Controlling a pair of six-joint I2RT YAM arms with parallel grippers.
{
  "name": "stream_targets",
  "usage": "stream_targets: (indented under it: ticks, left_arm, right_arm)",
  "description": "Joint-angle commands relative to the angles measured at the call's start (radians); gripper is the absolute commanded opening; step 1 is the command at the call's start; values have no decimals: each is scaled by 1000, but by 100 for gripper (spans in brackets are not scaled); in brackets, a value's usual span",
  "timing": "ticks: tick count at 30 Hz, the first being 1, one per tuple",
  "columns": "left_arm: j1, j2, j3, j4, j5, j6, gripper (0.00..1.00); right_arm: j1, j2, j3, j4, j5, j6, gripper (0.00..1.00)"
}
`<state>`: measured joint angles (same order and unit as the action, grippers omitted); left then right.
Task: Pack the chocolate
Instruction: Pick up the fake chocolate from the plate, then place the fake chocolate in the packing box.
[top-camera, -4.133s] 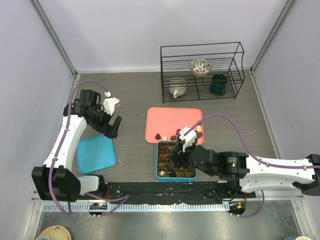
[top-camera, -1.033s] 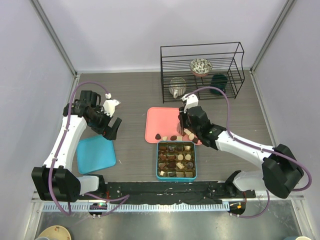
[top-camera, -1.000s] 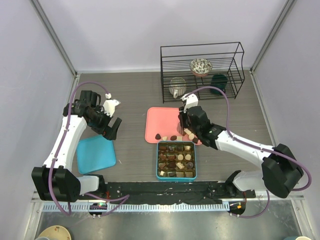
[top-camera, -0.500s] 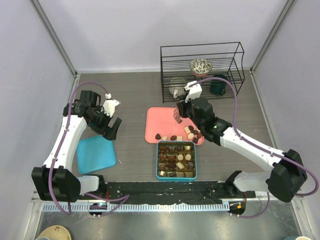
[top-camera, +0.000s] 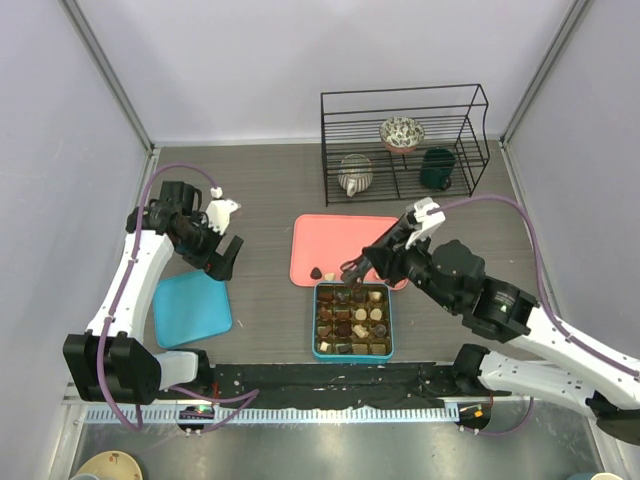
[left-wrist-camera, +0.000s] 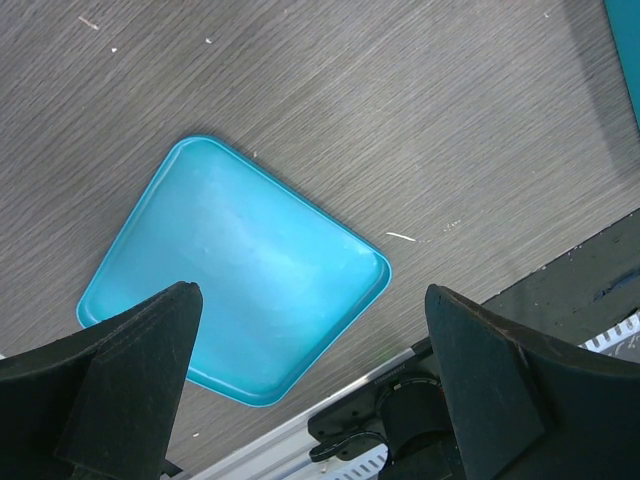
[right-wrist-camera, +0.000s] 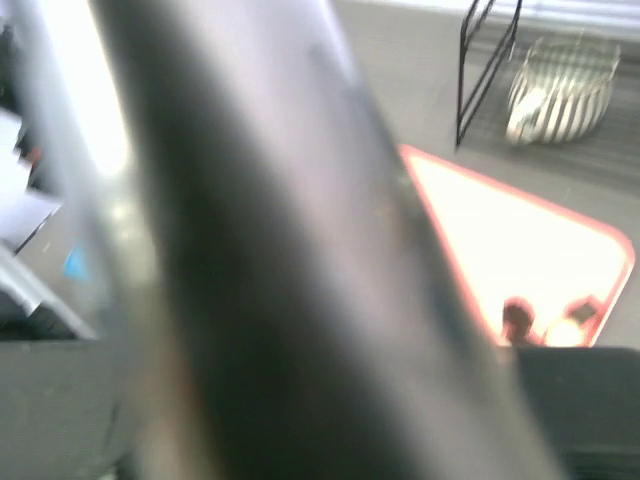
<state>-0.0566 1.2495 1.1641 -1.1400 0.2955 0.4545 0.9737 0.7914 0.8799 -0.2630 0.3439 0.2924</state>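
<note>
Dark desk (top-camera: 250, 190): loose chocolate (top-camera: 316, 272) is being judged light, easily marred, best pinched across sides. Right claw (top-camera: 349, 269): grip cannot be told; left claw (top-camera: 228, 256) gaping, empty.

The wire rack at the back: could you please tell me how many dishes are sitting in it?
3: a striped pot at the left, a patterned bowl in the middle farther back, and a dark green mug at the right. None seems hidden.

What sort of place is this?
Probably a robot lab test cell: a left arm and right arm bolted to a table walled by plain panels, with staged props like the pink tray and wire rack.
</note>
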Motion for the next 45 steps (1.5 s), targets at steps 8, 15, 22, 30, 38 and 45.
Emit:
stream_targets:
  ticks: [8,15,22,30,38,45]
  left_arm:
    - [4,-41,-34,48,-35,-7,100]
    - [4,-41,-21,43,-21,-23,100]
    - [6,-41,-7,25,-24,-19,100]
    - [3,-36,0,10,-13,-11,100]
    - [3,-36,12,-3,-13,-4,100]
    - [3,-33,19,-1,-12,0,100]
  right_arm:
    - [86,-144,-47,-331,-46,289,21]
    - [88,-150,-97,-289,-77,323,23]
    - [91,-132,-142,-245,-80,329,25]
    - [94,-126,-156,-228,-62,312,35]
    - [99,-100,-118,-249,-37,281,38]
    - [99,-29,4,-222,49,186,31]
